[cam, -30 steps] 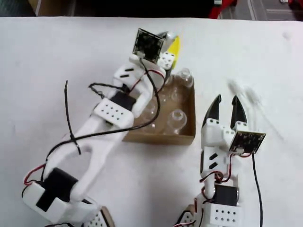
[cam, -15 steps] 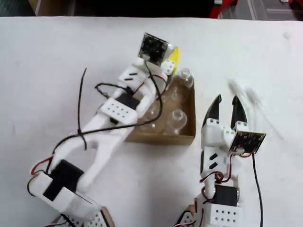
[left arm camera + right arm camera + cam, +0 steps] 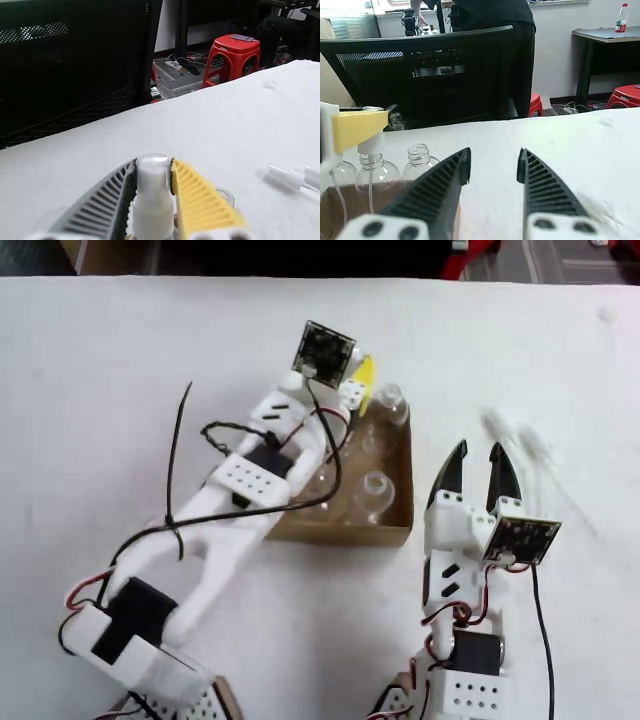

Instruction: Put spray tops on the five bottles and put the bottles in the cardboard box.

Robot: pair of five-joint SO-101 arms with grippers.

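My left gripper [image 3: 152, 172] is shut on a white spray top [image 3: 152, 200], between a grey and a yellow finger [image 3: 200, 202]. In the right wrist view that spray top [image 3: 370, 144] sits on the neck of a clear bottle [image 3: 374, 176], its tube hanging inside. The bottle stands in the cardboard box [image 3: 340, 531], at its far side under the left gripper [image 3: 361, 375]. An uncapped bottle [image 3: 419, 157] stands beside it, seen from above at the box's far right corner [image 3: 391, 400]. Another open bottle [image 3: 373, 490] is near the front. My right gripper [image 3: 476, 455] is open right of the box, holding nothing.
Loose white spray tops [image 3: 518, 435] lie on the white table beyond the right gripper, also seen as spray tops [image 3: 290, 177] from the left wrist. A black mesh chair [image 3: 445, 70] and a red stool [image 3: 232, 55] stand past the table's far edge.
The left arm has shifted slightly right and forward over the box with the spray top. The right arm has not moved.
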